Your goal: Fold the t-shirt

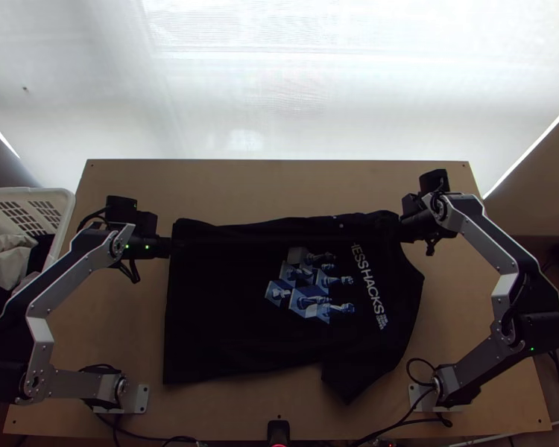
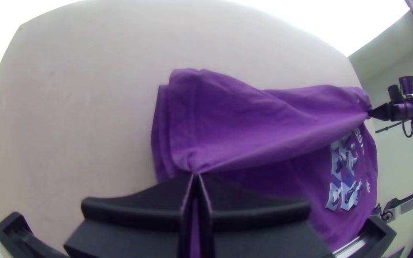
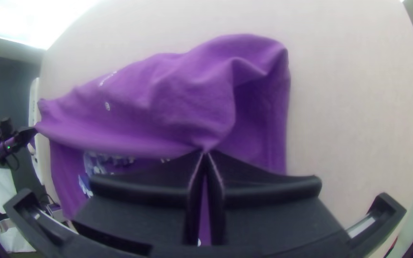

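The black t-shirt (image 1: 220,305) lies across the middle of the light wooden bench (image 1: 279,182), between and nearer than the two end effectors, mostly spread, with its far part drawn up into a loose flap. The left end effector (image 1: 168,246), with flat black fingers, is closed on cloth at the shirt's left edge, toward the far corner. The right end effector (image 1: 400,225), of the same build, is pinched shut on cloth near the shirt's far right corner. Between them the flap's edge runs nearly straight, sagging slightly, and partly covers the blue-and-white chess print (image 1: 309,298).

From the left end effector, the shirt's left edge runs almost straight toward the bench's near edge. From the right one, the outline bulges outward, then slants in to a short black sleeve (image 1: 348,378) that points at the near edge and ends near it.

Beyond both end effectors, a band of bare wood stretches to the bench's far edge. More wood lies outward of each, to the left and right edges, with the arms passing over it. Farther out past the left end effector, a white plastic basket (image 1: 65,200) holding cloth stands beside the bench's left edge.
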{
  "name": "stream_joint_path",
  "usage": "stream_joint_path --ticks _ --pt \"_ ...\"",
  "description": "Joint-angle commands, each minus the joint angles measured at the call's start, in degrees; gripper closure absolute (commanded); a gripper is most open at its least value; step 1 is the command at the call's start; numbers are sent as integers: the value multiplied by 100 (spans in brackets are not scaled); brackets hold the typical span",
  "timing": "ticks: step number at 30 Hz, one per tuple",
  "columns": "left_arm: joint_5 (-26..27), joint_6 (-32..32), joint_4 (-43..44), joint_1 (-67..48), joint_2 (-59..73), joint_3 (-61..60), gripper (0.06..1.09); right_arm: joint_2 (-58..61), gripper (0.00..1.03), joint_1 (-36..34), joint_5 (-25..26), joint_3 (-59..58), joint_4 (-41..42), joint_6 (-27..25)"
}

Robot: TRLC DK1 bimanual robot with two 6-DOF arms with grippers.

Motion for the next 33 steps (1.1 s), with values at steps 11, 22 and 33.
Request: stream_joint_path --ticks 11,22,33 --pt "0 -69 -130 -191 -270 -493 104 155 91 20 352 -119 33 14" --pt "9 141 -711 -692 -982 -853 10 -328 49 91 369 -163 -802 137" --pt "246 159 -895 -543 -1843 -897 10 -1972 37 20 396 -857 -2832 523"
